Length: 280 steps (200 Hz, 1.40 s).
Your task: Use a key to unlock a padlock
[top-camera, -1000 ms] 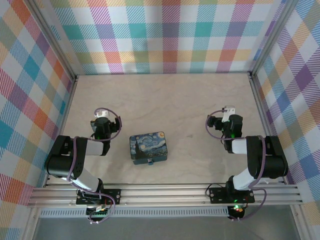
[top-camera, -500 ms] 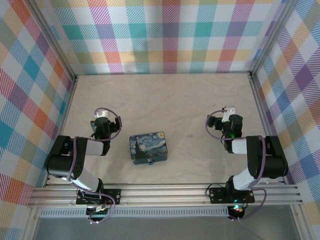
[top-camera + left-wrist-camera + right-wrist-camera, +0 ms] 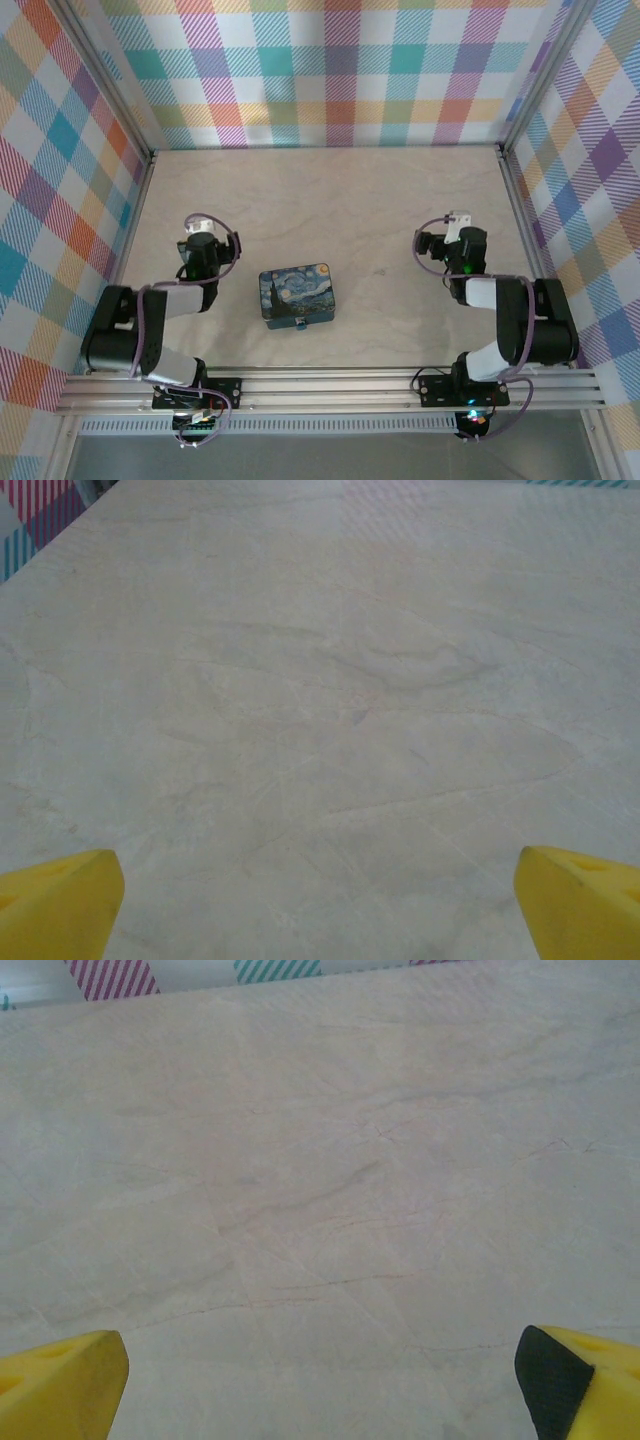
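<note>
The padlock (image 3: 300,325) is a tiny blue speck at the near edge of the dark-blue starry-print tin (image 3: 297,293); its shackle is too small to make out. The key is out of view. My left gripper (image 3: 203,238) hangs left of the tin, well apart from it. In the left wrist view its yellow fingertips (image 3: 60,905) stand wide apart, so the left gripper (image 3: 320,900) is open over bare table. My right gripper (image 3: 458,238) is off to the tin's right. In the right wrist view the right gripper (image 3: 320,1380) is open too, nothing between its fingertips (image 3: 575,1380).
The pale marbled table (image 3: 330,190) is walled by plaid panels (image 3: 330,70) at the back and on both sides. An aluminium rail (image 3: 330,385) runs along the near edge, carrying both arm bases.
The left arm's elbow has swung slightly to the left and its gripper has crept a little toward the far side. The right arm's elbow has shifted slightly toward the near side, and the tin is where it was.
</note>
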Each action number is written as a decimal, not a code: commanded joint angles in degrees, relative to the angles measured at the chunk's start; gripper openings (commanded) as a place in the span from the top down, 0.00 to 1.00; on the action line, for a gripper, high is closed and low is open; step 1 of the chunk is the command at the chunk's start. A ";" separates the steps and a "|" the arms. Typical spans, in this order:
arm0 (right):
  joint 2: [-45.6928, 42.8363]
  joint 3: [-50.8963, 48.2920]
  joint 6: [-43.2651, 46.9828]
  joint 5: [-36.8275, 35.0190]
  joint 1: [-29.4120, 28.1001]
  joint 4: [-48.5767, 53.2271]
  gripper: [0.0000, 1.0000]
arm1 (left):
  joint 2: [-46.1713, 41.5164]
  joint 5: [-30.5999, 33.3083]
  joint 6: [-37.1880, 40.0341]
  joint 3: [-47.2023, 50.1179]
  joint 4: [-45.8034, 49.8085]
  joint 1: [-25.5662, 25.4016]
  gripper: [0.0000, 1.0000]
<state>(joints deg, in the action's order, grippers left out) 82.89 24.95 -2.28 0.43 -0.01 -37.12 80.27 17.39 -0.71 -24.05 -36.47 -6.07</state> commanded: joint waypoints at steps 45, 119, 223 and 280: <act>-9.89 18.33 -15.33 6.75 0.27 41.26 0.00 | -12.87 -8.12 -20.03 -13.21 27.56 0.35 0.00; -6.21 26.73 -22.13 14.72 -9.01 66.16 0.11 | -13.73 -31.61 -37.74 -16.37 37.51 -2.77 0.00; 16.06 41.52 -18.10 1.06 -24.20 81.55 0.35 | -15.94 -28.86 -37.98 -16.13 43.75 -10.46 0.00; 21.13 44.34 -18.81 -1.09 -24.25 80.13 0.52 | -16.92 -27.44 -37.22 -16.93 45.95 -10.63 0.00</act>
<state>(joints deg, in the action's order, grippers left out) 102.41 67.37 -20.71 0.58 -24.10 42.26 64.73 -11.35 -38.15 -39.64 7.05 -16.08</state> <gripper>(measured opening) 0.509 0.997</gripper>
